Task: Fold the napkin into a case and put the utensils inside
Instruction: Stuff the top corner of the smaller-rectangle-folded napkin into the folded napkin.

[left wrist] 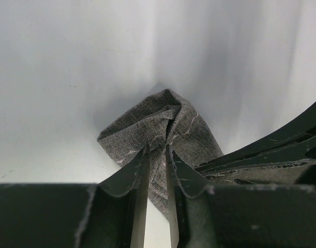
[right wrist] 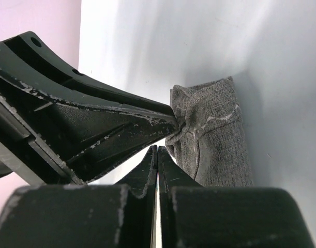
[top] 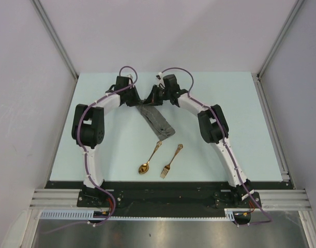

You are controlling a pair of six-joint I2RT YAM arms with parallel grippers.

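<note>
Pinching the far end of the napkin (top: pixel 159 123), the left gripper (left wrist: pixel 158 151) has its jaws almost closed, only a thin slit between them. In the left wrist view, grey cloth is bunched and puckered into that slit. The right gripper (right wrist: pixel 158 150) has its jaws pressed flat together. In the right wrist view its tips sit just beside the cloth, which is at 2 o'clock of them and touches the right-hand finger. I cannot tell if any cloth is nipped between them.

Both grippers meet at the far middle of the table (top: pixel 95 155), tips close together over the same end of the napkin. The napkin is folded to a narrow strip lying flat, running diagonally from 11 o'clock down to 5 o'clock.

The spoon (top: pixel 150 157) lies near the strip's near end, at 6 o'clock of it, its handle tip touching it, with its bowl toward 7 o'clock. The fork (top: pixel 171 160) lies just beside the spoon at 3 o'clock, roughly parallel, tines toward 7 o'clock. Both are well clear of the grippers.
</note>
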